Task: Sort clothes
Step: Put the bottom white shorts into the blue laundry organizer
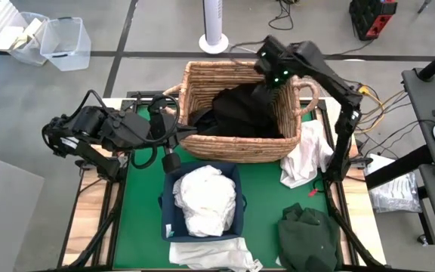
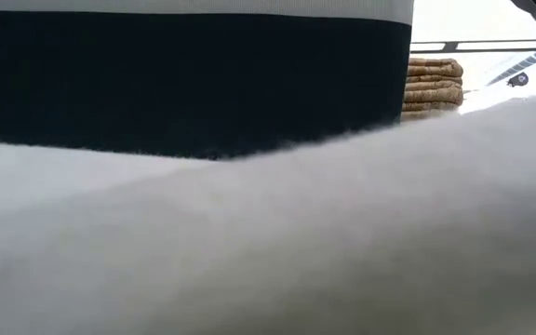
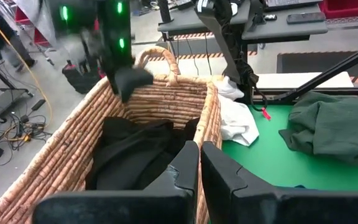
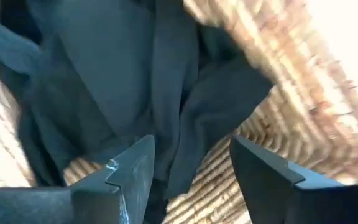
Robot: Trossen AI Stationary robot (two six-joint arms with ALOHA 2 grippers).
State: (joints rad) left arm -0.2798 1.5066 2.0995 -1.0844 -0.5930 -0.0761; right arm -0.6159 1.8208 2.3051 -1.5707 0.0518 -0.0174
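Observation:
Black clothes [image 1: 240, 113] lie heaped inside the tan wicker basket [image 1: 202, 79] at the table's far side. My right gripper [image 4: 191, 168] hovers open above them near the basket's far right corner, fingers pointing down; it also shows as my right gripper [image 3: 126, 74] in the left wrist view. My left gripper [image 3: 199, 171] is shut and waits at the basket's near left corner. White clothes [image 1: 205, 200] fill the navy bin [image 1: 170, 185]. A white garment [image 1: 304, 155] lies by the basket's right side, partly over the table's edge. A dark green garment [image 1: 308, 238] lies on the mat's near right.
Another white garment [image 1: 210, 255] lies at the near edge in front of the bin and blocks most of the low view. The basket's handles [image 1: 308, 94] stand up at its sides. Bare green mat [image 1: 138, 219] shows left of the bin and between bin and green garment.

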